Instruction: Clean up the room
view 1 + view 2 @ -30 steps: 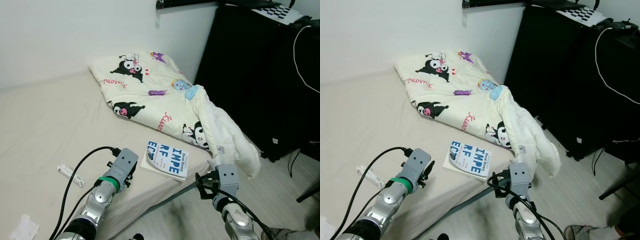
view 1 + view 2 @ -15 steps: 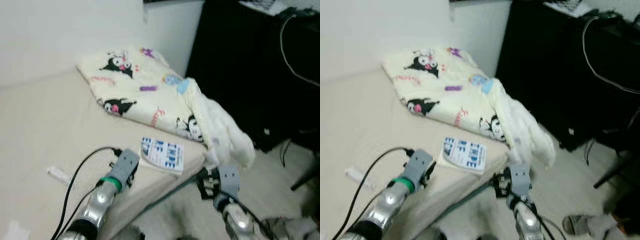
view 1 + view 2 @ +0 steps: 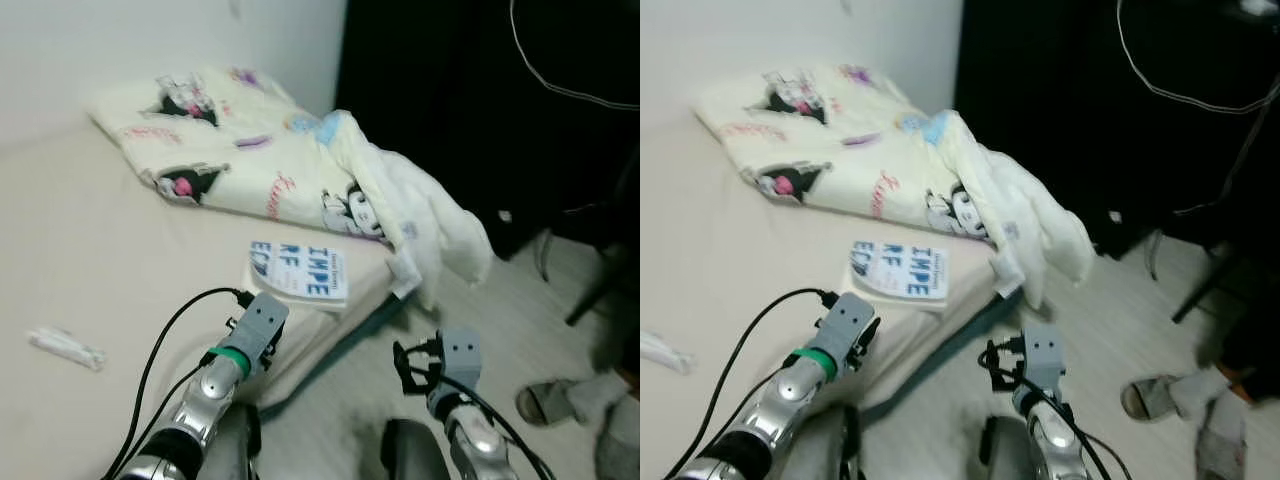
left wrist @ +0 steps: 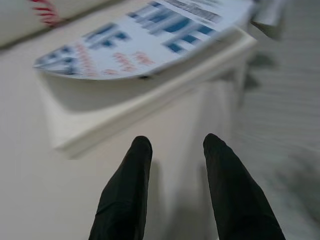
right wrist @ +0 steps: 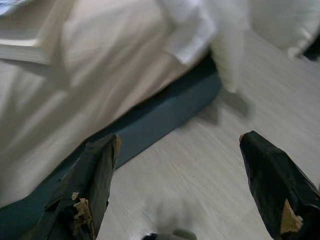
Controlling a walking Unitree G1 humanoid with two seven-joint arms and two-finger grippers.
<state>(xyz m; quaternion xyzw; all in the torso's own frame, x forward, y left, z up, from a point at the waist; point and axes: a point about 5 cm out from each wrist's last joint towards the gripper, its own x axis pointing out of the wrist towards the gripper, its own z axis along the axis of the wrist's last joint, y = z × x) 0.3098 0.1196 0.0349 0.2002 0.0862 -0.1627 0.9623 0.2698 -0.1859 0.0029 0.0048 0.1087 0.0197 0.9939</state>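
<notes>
Bed [image 3: 90,270]: a low mattress under a beige sheet, set against the white wall; a dark blue-green base shows along its floor-side edge.
Black furniture [image 3: 450,90]: a tall dark unit past the bed's far corner, with a thin pale cable looping across its front.
Floor [image 3: 520,330]: pale wood-look boards along the bed's open side.
Quilt [image 3: 250,150]: cream, printed with cartoon figures, folded at the bed's far corner by the wall; its white underside [image 3: 440,225] spills over the bed's edge toward the floor.
Book [image 3: 298,272]: white cover with large blue letters, lying flat near the bed's floor-side edge, just beside the hanging end of the quilt; in the left wrist view its cover bows up above the pages.
Slipper [image 3: 548,402]: a grey one on the floor, well apart from the bed, beside a pale grey bundle I cannot identify.
Left hand [image 4: 175,150]: over the sheet at the bed's floor-side edge, pointing at the book and close to it without touching; its 2 black fingers [image 4: 131,180] are spread a little, with nothing between them.
Right hand [image 5: 180,165]: above the floor beside the bed's base, near the drooping quilt end; its 2 fingers [image 5: 95,170] stand wide apart and hold nothing.
Wrapper [image 3: 66,347]: a small white packet on the sheet, well away from the book, toward the bed's near end.
</notes>
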